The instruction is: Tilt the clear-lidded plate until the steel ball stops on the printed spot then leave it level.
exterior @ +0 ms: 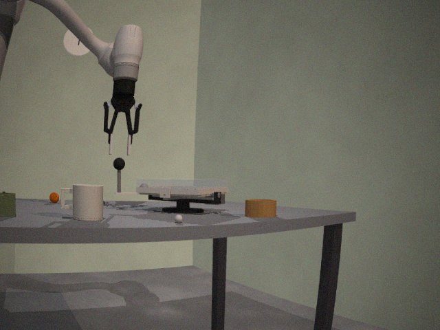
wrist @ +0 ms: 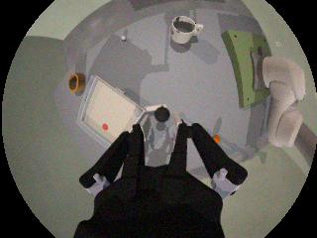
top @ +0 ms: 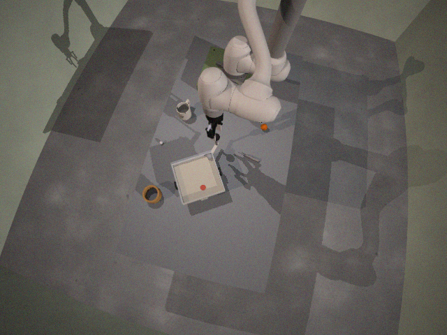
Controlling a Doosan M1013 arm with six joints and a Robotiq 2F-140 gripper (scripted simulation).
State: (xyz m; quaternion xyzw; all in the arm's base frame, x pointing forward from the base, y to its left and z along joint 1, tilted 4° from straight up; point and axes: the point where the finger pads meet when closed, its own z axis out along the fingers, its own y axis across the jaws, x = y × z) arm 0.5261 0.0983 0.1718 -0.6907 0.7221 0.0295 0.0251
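We have tilted nothing yet: our gripper (exterior: 119,148) hangs partly closed and empty above the knobbed lever (exterior: 119,163); the plate (top: 197,177) sits level on the table (exterior: 302,216), ball (exterior: 143,185) in a corner, off the spot (top: 202,187).

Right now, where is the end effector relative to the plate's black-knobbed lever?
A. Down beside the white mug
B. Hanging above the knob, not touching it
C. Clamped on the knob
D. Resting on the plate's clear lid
B. In the exterior view the end effector hangs above the black knob with a visible gap below its fingertips; its fingers stand partly closed with nothing between them.
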